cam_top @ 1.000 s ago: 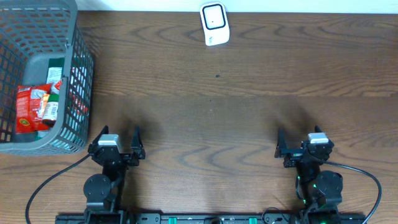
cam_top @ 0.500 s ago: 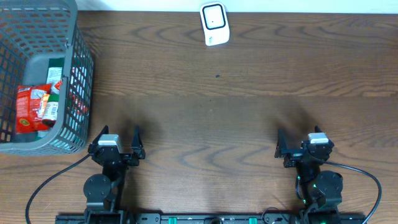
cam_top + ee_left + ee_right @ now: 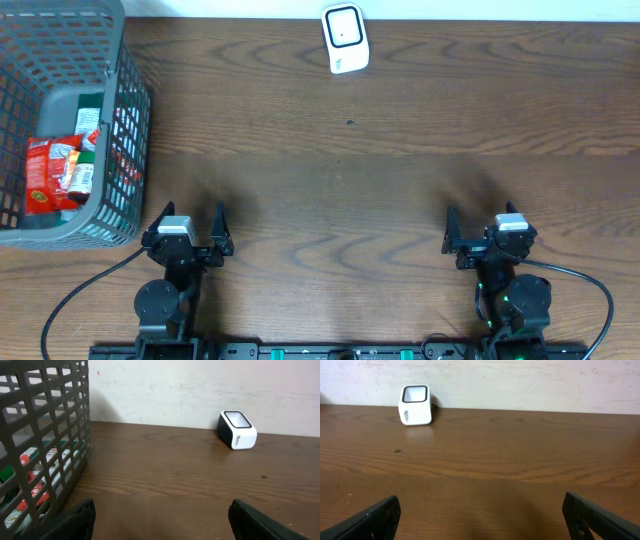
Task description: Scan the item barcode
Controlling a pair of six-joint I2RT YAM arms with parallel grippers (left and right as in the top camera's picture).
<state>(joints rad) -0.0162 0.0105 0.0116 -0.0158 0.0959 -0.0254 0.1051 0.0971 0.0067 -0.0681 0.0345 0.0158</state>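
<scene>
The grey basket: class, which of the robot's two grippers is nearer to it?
Left. The left gripper sits just off the near corner of the basket, jaws open. The right gripper is far away on the opposite side, jaws also open.

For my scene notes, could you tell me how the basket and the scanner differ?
The basket is grey open mesh and large; the scanner is a small solid white block. The basket sits at the left, holding red packets; the scanner sits at the far edge. Both rest on the table.
</scene>
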